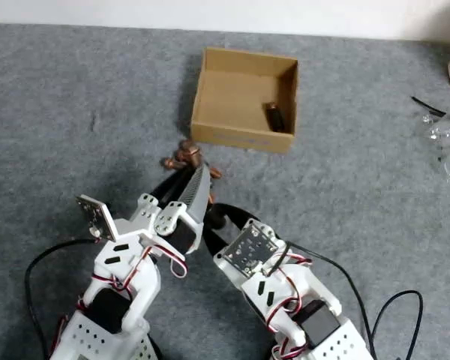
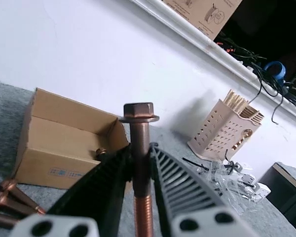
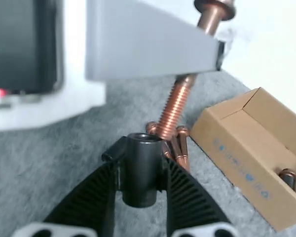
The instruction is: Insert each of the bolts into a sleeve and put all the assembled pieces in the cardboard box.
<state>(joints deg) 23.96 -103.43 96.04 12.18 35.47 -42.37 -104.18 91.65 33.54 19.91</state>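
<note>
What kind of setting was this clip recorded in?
Probably a robotics lab or hobby workbench: a grey felt-covered table against a white wall, loose cables trailing across it, and a perforated holder of sticks beside plastic bags.

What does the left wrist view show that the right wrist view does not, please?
Left wrist view, not the right: the black fingers of the left gripper closed on the bolt, a perforated beige holder by the wall, and clear plastic bits beside it. Right wrist view, not the left: the right gripper holding a black sleeve, with the bolt's threaded end at its mouth. Both: the bolt, the cardboard box with one assembled piece inside, and loose bolts on the grey mat near it.
</note>
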